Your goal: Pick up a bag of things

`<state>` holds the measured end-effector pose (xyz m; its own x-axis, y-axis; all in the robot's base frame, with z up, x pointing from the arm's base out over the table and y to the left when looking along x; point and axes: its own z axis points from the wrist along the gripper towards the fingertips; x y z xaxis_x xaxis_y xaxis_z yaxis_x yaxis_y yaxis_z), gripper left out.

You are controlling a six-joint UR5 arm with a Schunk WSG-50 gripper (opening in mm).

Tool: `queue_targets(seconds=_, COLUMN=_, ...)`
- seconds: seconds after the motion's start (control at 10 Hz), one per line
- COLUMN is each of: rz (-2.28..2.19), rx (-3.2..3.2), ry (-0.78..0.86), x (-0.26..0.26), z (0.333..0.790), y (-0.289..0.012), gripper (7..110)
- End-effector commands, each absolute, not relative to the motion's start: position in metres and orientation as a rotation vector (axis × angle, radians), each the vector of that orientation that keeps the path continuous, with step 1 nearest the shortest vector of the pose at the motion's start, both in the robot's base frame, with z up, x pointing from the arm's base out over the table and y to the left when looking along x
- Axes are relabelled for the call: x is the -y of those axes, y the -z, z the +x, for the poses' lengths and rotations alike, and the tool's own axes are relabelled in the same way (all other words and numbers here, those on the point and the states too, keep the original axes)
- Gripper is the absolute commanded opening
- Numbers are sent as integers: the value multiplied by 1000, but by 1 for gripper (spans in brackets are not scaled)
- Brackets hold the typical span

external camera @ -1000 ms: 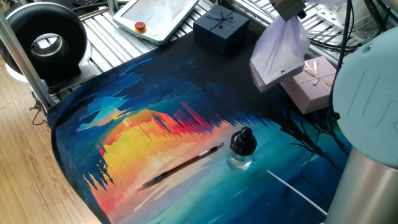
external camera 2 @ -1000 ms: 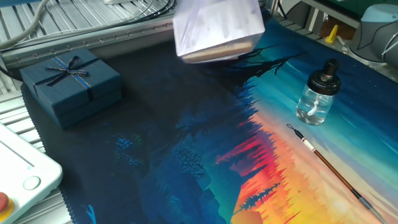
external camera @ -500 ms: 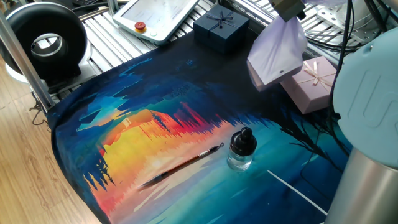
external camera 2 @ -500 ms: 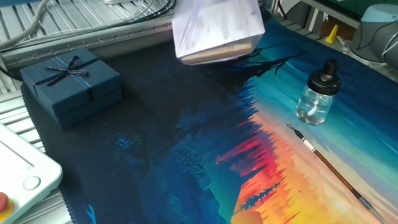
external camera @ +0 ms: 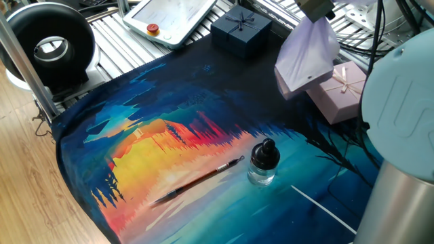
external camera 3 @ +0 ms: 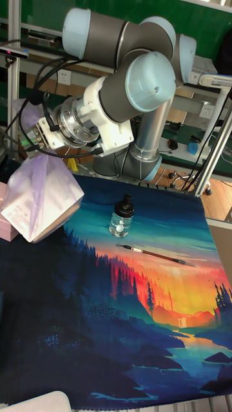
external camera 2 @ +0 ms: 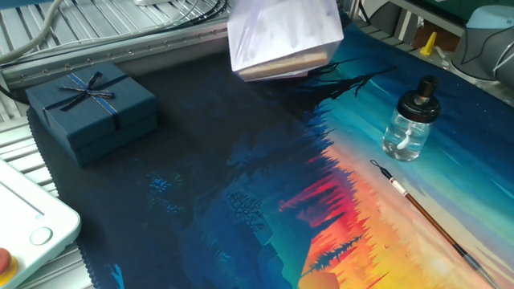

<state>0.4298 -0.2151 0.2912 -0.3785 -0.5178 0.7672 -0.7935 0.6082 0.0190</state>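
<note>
One bag: thin translucent pale-lilac plastic bag point(external camera: 306, 57) with a whitish block inside, hanging clear of the cloth at about 1 o'clock in one fixed view, tilted, one corner lowest.
Claw: two-finger gripper point(external camera: 314, 9) sits right above the bag's gathered top; its jaws are pinched on that top, bag dangling beneath.
Tall fixed view: bag point(external camera 3: 40, 197) swings at 9 o'clock, below the gripper point(external camera 3: 33, 145) and the grey-and-blue arm point(external camera 3: 122, 96).
Change: compared with half a second ago, the bag has drifted a touch to the right in both fixed views; a small sway, nothing else has moved.
Below the bag: pale pink gift box with a ribbon bow point(external camera: 342, 90), partly covered by the bag's lower edge in one fixed view; touching or not, I cannot tell.
Other fixed view: bag point(external camera 2: 283, 38) at 12 o'clock, cut off by the top edge.
Navy box: dark blue gift box with a bow point(external camera 2: 91, 107) rests at 10 o'clock there, well apart from the bag.
Cloth: painted sunset mat point(external camera: 169, 146) spread over the table.
Bottle: clear glass bottle with a black cap point(external camera: 263, 163) upright at 5 o'clock in one fixed view.
Brush: thin paintbrush point(external camera: 196, 179) lying just beside the bottle.
</note>
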Motion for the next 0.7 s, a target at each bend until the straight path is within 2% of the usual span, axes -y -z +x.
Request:
queue_targets(seconds=0.0, rz=1033, rx=2065, ry=-447, x=214, z=429, y=-291, gripper=7)
queue_targets(seconds=0.6, rz=1028, rx=2071, ry=-436, x=213, z=429, y=-289, gripper=7)
